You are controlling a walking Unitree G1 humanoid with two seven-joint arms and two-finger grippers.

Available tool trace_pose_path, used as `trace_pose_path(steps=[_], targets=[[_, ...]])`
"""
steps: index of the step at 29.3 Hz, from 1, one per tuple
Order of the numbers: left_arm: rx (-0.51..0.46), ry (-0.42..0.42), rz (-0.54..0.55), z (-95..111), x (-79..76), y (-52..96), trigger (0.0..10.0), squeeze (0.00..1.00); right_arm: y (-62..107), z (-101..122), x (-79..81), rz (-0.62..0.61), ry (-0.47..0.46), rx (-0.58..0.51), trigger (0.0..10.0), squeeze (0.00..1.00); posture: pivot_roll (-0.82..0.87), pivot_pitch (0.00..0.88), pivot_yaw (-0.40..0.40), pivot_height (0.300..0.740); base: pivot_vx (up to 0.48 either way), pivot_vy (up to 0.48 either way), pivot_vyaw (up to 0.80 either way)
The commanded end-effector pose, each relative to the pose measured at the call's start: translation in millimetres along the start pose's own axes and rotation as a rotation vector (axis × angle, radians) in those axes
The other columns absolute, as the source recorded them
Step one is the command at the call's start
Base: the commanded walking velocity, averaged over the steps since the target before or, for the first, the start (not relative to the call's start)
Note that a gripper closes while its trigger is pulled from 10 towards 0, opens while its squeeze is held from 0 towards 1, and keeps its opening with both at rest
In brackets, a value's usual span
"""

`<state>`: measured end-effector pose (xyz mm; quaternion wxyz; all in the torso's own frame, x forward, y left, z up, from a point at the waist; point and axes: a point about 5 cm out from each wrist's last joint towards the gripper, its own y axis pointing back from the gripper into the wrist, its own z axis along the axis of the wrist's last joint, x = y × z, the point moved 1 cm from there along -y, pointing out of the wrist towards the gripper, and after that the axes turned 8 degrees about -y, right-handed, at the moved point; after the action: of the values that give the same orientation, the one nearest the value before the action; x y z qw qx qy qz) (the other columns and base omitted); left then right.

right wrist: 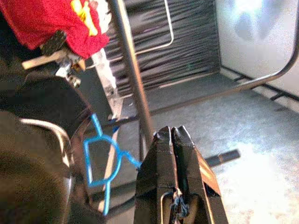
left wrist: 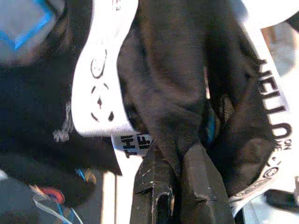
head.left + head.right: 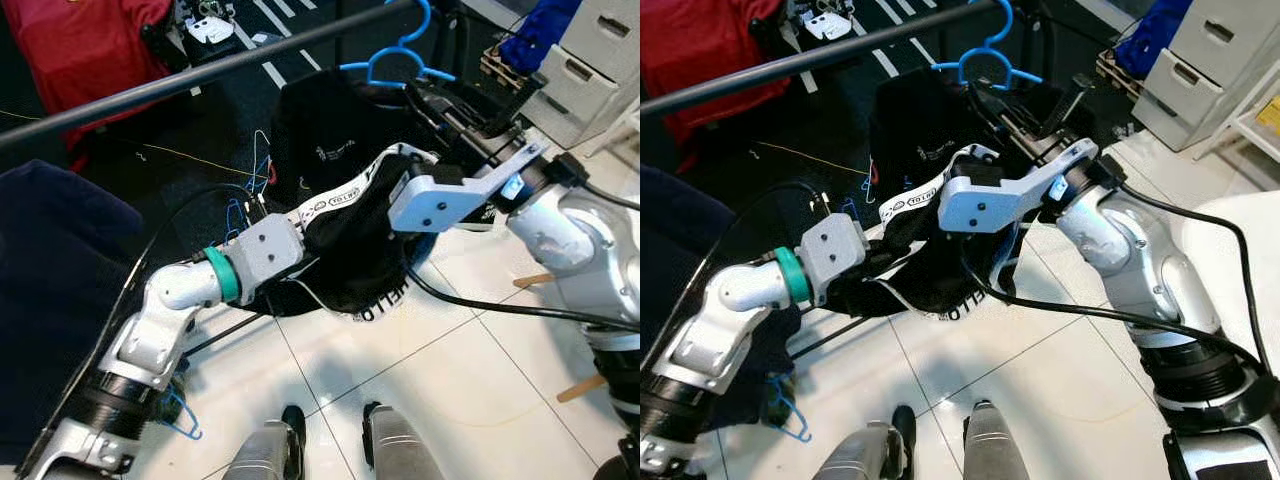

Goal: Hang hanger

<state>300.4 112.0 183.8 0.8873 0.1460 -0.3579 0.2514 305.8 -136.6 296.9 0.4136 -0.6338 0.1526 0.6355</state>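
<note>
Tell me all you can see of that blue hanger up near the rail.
The blue hanger looks like thin plastic. Its open hook curls up beside the dark rail; whether it rests on the rail cannot be told. Below the hook, two sloping shoulders spread out and vanish into a black garment behind the one with white lettered bands. The right gripper reaches in just beneath it, fingers pressed together, though what they pinch is hidden. The left gripper pinches the banded garment's lower folds.

"HELLO" in black letters on white band (image 2: 275,116) of black garment (image 2: 177,84), smaller print unreadable
</note>
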Motion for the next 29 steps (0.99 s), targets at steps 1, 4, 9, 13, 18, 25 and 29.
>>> trace_pose_path(steps=[1,4,9,13,18,25,29], targets=[[-0.046,-0.092,-0.077,10,-10.0,5.7,10.0,0.00,5.3,-11,3.7,0.011,-0.016,0.046,0.0,0.00,-0.27,0.161,0.128,0.740,0.000,0.000,0.00],[-0.052,-0.114,-0.090,12,-10.9,6.9,10.0,0.00,5.7,-13,3.8,0.010,-0.021,0.052,0.0,0.00,-0.27,0.161,0.128,0.740,0.000,0.000,0.00],[-0.057,-0.130,-0.092,14,-9.9,7.3,10.0,0.00,4.6,-11,0.4,-0.026,-0.104,0.048,0.0,0.00,-0.28,0.164,0.127,0.740,0.000,0.000,0.00],[-0.067,-0.161,-0.088,16,-8.7,7.2,10.0,0.00,9.1,-22,1.7,-0.045,-0.206,0.108,0.0,0.00,-0.28,0.165,0.125,0.740,0.000,0.000,0.00],[-0.059,-0.206,-0.081,15,-6.8,8.7,10.0,0.00,15.9,-35,2.1,-0.129,-0.491,0.171,0.0,0.00,-0.27,0.169,0.125,0.740,0.000,0.000,0.00],[-0.030,-0.247,-0.119,8,-13.2,11.2,10.0,0.00,16.3,-35,-27.5,-0.347,-0.675,0.122,0.0,0.00,-0.28,0.172,0.127,0.740,0.000,0.000,0.00],[-0.038,-0.237,-0.102,10,-14.1,7.7,10.0,0.00,16.7,-45,-24.3,-0.357,-0.763,0.184,0.0,0.00,-0.28,0.170,0.123,0.740,0.000,0.000,0.00]])
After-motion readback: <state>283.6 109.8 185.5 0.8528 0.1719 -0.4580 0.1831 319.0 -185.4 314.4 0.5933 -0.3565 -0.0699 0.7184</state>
